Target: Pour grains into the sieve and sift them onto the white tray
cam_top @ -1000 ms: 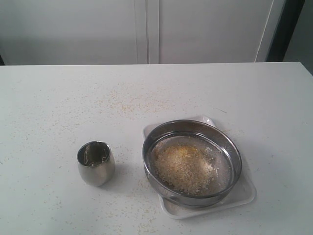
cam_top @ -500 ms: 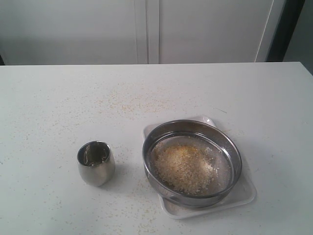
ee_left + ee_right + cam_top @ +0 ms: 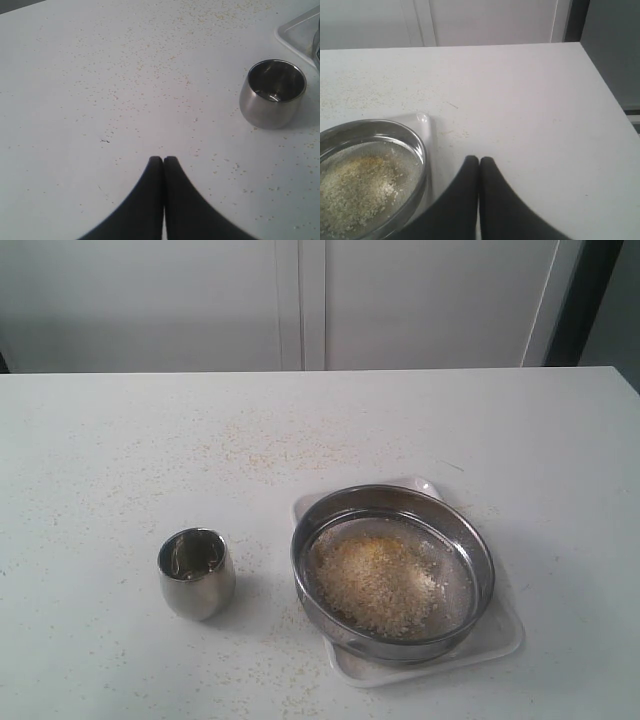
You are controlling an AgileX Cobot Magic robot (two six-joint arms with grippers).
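Steel on white: the sieve (image 3: 391, 492) sits on the white tray (image 3: 506, 636) at about 4 o'clock from the middle of the white table (image 3: 120, 440), as the exterior view has it. The wide, shallow round covers most of the tray, whose rounded corners show past the rim at 1 o'clock and 5 o'clock, with a strip of its edge at 11 o'clock. The grains (image 3: 375, 583) lie heaped on the mesh, pale and rice-like with a yellower patch at the heap's 12 o'clock. The pile sits towards the 8 o'clock side of the sieve, and greyer mesh with a thin dusting shows at 3 o'clock.

A small rounded steel cup (image 3: 196, 573) stands upright, mouth up, at 9 o'clock of the sieve, clear of both sieve and tray. Sparse crumbs (image 3: 270, 455) speckle the tabletop, thickest in a band at 11 o'clock of the sieve.

The left gripper (image 3: 163, 159) is closed, its two dark fingers pressed tip to tip over crumb-flecked table. The left wrist view also catches the cup and a corner of the tray.

The right gripper (image 3: 479, 159) is likewise closed tip to tip, over bare table just beside the tray's edge. Its wrist view takes in part of the sieve's rim, the grains inside and one rounded tray corner.
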